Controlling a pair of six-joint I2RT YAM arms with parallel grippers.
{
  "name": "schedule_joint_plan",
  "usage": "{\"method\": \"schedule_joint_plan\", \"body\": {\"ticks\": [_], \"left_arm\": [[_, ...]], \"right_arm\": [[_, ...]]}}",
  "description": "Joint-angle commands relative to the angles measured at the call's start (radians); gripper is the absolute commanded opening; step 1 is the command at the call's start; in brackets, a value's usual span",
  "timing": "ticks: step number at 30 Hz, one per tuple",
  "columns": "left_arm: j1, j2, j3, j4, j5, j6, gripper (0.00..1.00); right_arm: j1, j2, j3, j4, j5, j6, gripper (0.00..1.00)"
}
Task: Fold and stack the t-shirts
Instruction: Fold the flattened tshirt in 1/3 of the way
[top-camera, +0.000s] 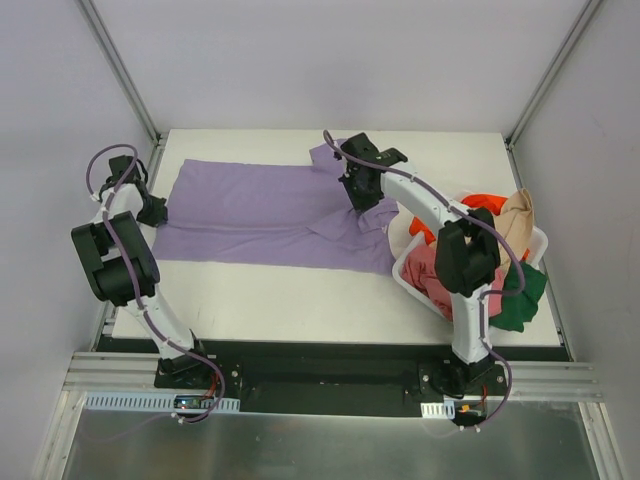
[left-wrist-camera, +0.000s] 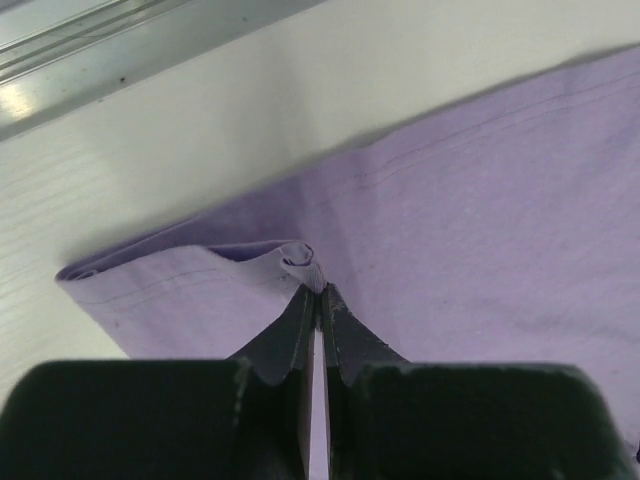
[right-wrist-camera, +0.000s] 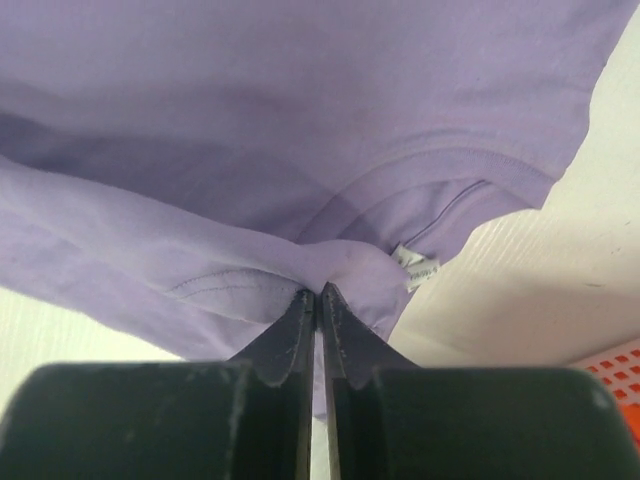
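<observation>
On the table (top-camera: 300, 300): the lavender t-shirt (top-camera: 250, 215) lay spread lengthwise across the far half. Its hem end was toward the left, and its collar end was toward the right and rumpled.
Left gripper (left-wrist-camera: 318, 290): clenched on a small pucker of cloth at the hem (left-wrist-camera: 180, 285), where a doubled edge lay just beside the tips.
Right gripper (right-wrist-camera: 318, 292): clenched on a raised fold of the same shirt just beside the collar (right-wrist-camera: 440, 185). The neck label (right-wrist-camera: 418, 266) showed close to the tips.
Basket (top-camera: 405, 270): stood at the right edge of the table and held the orange-red t-shirt (top-camera: 480, 203), beige t-shirt (top-camera: 518, 212), dusty pink t-shirt (top-camera: 432, 275) and dark green t-shirt (top-camera: 520, 295). The lavender collar end lay just beside its rim; contact could not be confirmed.
Step in hand (judged): laying the near side of the shirt over toward the middle for the first lengthwise fold.
Method (judged): the step called for carrying the near side edge over onto the shirt with both grippers, laying it down and letting go.
Grip check (judged): both pinches held little cloth, so a hard pull risked slipping off the hem.
Clearance (judged): the right arm needed to keep the collar end away from the basket rim, where loose cloth could snag.
</observation>
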Motion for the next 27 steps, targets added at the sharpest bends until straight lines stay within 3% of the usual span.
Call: {"method": "schedule_joint_plan", "body": {"ticks": [1, 2, 3, 4, 5, 6, 7, 8, 10, 12, 13, 18, 20, 27], "left_arm": [[-0.001, 0.058, 0.087, -0.031, -0.018, -0.010, 0.00], [-0.001, 0.071, 0.105, -0.041, -0.024, -0.017, 0.00], [-0.001, 0.085, 0.124, -0.055, -0.035, -0.017, 0.09], [-0.001, 0.093, 0.148, -0.069, -0.044, -0.019, 0.30], [-0.001, 0.098, 0.176, -0.090, -0.051, -0.019, 0.65], [-0.001, 0.098, 0.200, -0.104, -0.056, -0.016, 0.82], [-0.001, 0.090, 0.220, -0.114, -0.050, -0.010, 0.99], [-0.001, 0.070, 0.234, -0.120, -0.044, -0.003, 0.99], [-0.002, 0.027, 0.241, -0.124, -0.026, 0.009, 0.99], [-0.011, -0.028, 0.219, -0.124, -0.015, 0.024, 0.99], [-0.015, -0.057, 0.201, -0.124, 0.000, 0.038, 0.99], [-0.068, -0.143, 0.080, -0.120, 0.129, 0.108, 0.99], [-0.103, -0.136, 0.025, -0.114, 0.175, 0.130, 0.99], [-0.148, -0.027, -0.057, -0.089, 0.195, 0.193, 0.99]], "right_arm": [[-0.028, 0.077, 0.116, -0.036, 0.010, -0.018, 0.07], [-0.034, 0.103, 0.142, -0.035, 0.022, -0.015, 0.08], [-0.043, 0.132, 0.177, -0.027, 0.055, -0.006, 0.12], [-0.048, 0.169, 0.213, -0.022, 0.119, -0.009, 0.17], [-0.054, 0.199, 0.256, -0.006, 0.190, -0.015, 0.24], [-0.062, 0.224, 0.312, -0.006, 0.253, -0.015, 0.32], [-0.070, 0.242, 0.364, -0.024, 0.290, -0.010, 0.51], [-0.074, 0.249, 0.406, -0.035, 0.327, -0.001, 0.66], [-0.074, 0.209, 0.397, -0.036, 0.330, 0.011, 0.78], [-0.073, 0.117, 0.287, -0.001, 0.242, 0.031, 0.89], [-0.073, 0.065, 0.165, 0.039, 0.161, 0.048, 0.99], [-0.060, -0.153, -0.219, 0.235, -0.321, 0.178, 0.96], [-0.038, -0.178, -0.299, 0.295, -0.421, 0.221, 0.96], [0.024, -0.083, -0.316, 0.381, -0.460, 0.336, 0.96]]}}
